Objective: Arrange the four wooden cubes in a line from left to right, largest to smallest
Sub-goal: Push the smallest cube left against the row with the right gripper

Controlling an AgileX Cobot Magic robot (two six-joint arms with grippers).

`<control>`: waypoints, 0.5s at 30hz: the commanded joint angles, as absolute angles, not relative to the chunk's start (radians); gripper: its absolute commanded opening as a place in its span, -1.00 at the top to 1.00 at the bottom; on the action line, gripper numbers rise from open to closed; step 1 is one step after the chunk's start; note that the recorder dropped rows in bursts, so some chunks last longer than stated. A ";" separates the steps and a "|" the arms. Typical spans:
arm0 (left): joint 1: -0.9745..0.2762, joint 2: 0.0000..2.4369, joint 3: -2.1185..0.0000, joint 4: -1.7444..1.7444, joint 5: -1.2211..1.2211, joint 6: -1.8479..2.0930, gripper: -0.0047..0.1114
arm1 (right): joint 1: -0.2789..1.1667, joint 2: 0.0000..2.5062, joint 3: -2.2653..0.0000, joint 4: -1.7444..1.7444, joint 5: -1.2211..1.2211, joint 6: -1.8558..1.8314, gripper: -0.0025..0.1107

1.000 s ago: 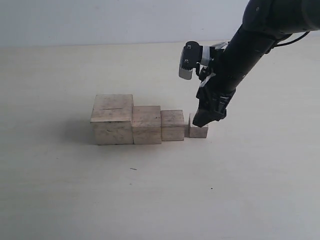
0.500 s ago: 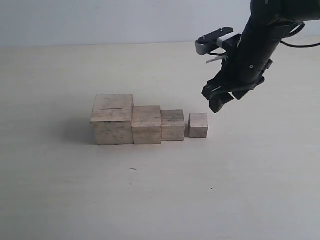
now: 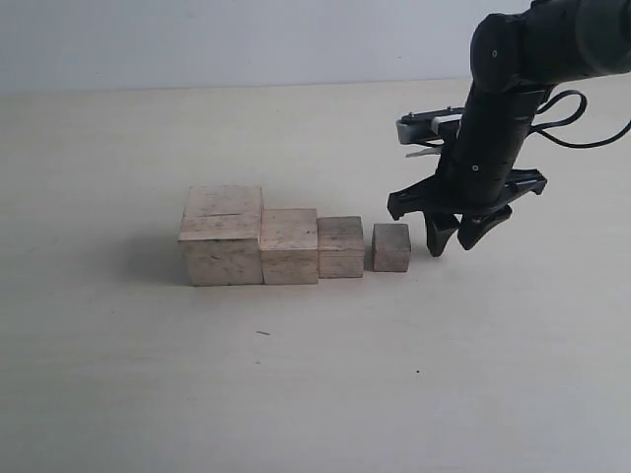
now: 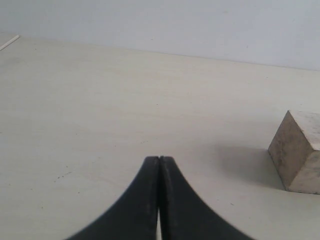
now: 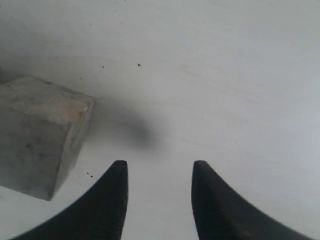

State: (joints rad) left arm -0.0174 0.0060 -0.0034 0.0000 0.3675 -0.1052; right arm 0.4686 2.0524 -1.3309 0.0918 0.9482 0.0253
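Note:
Four pale wooden cubes stand in a row on the table. From the left come the largest cube point(image 3: 222, 236), the second cube point(image 3: 289, 245), the third cube point(image 3: 341, 246) and, after a small gap, the smallest cube point(image 3: 391, 247). My right gripper point(image 3: 451, 239) hangs open just right of the smallest cube point(image 5: 37, 132), low over the table, holding nothing. My left gripper point(image 4: 159, 159) is shut and empty, and the largest cube point(image 4: 300, 150) sits off to one side in its view. The left arm does not show in the exterior view.
The pale tabletop point(image 3: 296, 374) spreads all round the row. A black cable point(image 3: 582, 123) loops off the right arm. The light wall point(image 3: 197, 39) runs along the far edge of the table.
My right gripper let go of the smallest cube, lifted, turned and came down open to that cube's right. The cubes have stayed put.

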 commanded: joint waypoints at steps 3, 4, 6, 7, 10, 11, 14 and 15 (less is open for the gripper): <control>-0.021 0.000 0.000 0.000 0.356 -0.104 0.92 | 0.466 2.051 -1.334 0.162 0.915 0.028 0.26; -0.021 0.000 0.000 0.000 0.356 -0.104 0.92 | 0.466 2.054 -1.334 0.164 0.905 0.028 0.26; -0.021 0.000 0.000 0.000 0.356 -0.104 0.92 | 0.466 2.059 -1.334 0.165 0.885 0.028 0.26; -0.021 0.000 0.000 0.000 0.356 -0.104 0.92 | 0.466 2.063 -1.334 0.165 0.885 0.028 0.26; -0.021 0.000 0.000 0.000 0.356 -0.104 0.92 | 0.466 2.078 -1.334 0.165 0.885 0.028 0.26; -0.021 0.000 0.000 0.000 0.356 -0.104 0.92 | 0.466 2.082 -1.334 0.170 0.885 0.028 0.26; -0.021 0.000 0.000 0.000 0.356 -0.104 0.92 | 0.466 2.086 -1.334 0.189 0.880 0.024 0.26; -0.021 0.000 0.000 0.000 0.356 -0.104 0.92 | 0.466 2.086 -1.334 0.199 0.878 0.017 0.26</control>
